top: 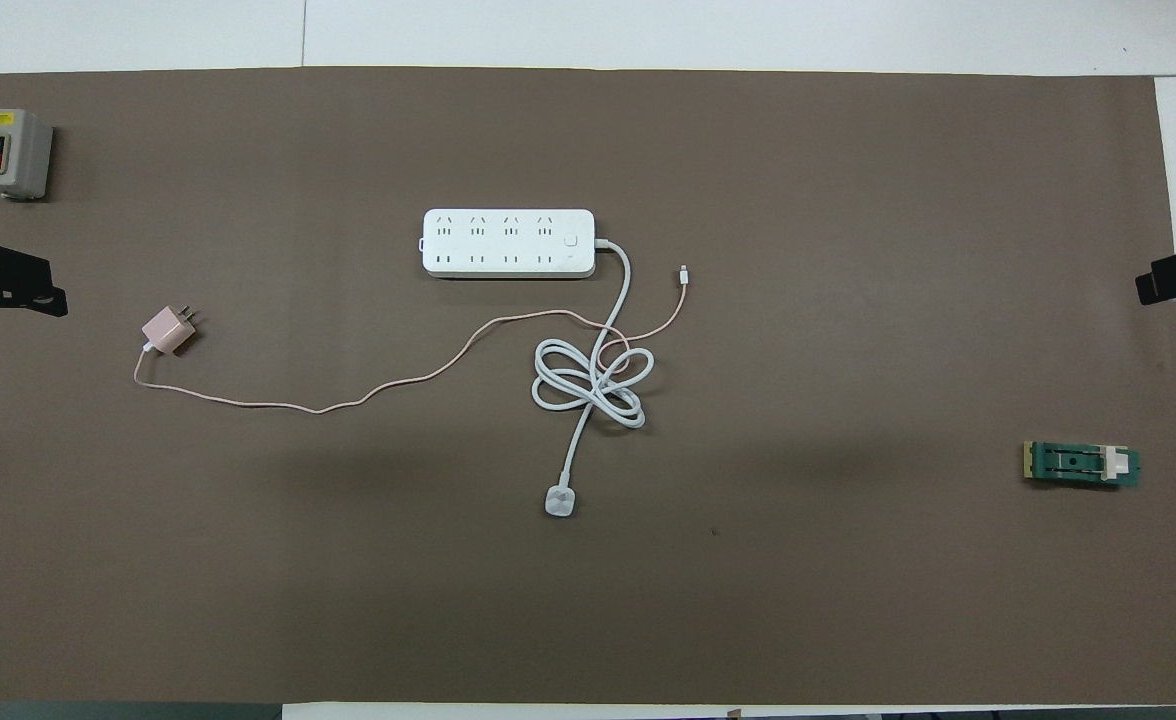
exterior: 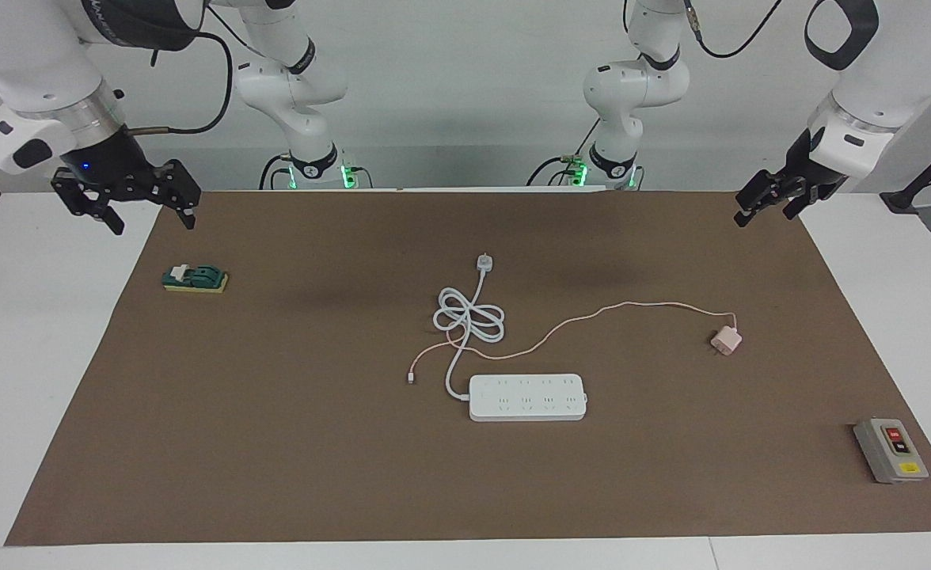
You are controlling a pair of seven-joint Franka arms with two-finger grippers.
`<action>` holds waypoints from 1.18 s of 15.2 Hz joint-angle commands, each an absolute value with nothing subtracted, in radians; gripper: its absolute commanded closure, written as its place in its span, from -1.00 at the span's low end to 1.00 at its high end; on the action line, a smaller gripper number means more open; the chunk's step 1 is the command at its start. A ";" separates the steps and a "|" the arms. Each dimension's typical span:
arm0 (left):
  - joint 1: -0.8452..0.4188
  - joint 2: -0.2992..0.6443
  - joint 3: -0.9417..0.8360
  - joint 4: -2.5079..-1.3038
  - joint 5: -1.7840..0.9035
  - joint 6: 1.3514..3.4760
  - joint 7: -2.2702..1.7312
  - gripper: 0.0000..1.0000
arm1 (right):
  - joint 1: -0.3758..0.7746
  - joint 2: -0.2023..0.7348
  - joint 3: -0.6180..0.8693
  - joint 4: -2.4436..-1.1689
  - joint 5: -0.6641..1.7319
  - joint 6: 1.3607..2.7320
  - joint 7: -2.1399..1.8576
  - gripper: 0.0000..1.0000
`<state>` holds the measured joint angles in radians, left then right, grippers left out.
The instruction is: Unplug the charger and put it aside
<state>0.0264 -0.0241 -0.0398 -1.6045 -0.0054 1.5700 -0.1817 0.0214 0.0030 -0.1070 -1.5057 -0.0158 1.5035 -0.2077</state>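
My left gripper hangs with fingers spread and empty over the middle part of the mat's left edge, and my right gripper waits likewise spread by the middle part of the right edge. The pink charger lies unplugged on the brown mat, toward my left arm's end, well apart from the white power strip at the middle, its cable trailing back across the strip's coiled cord.

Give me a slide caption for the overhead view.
Pink charger lies unplugged beside the white power strip, both grippers waiting at the mat's ends.
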 commanded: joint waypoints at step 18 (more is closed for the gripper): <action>0.008 -0.080 -0.035 -1.670 0.006 1.580 0.090 -1.00 | -0.054 -0.041 -0.014 -1.577 -0.035 1.499 -0.189 -1.00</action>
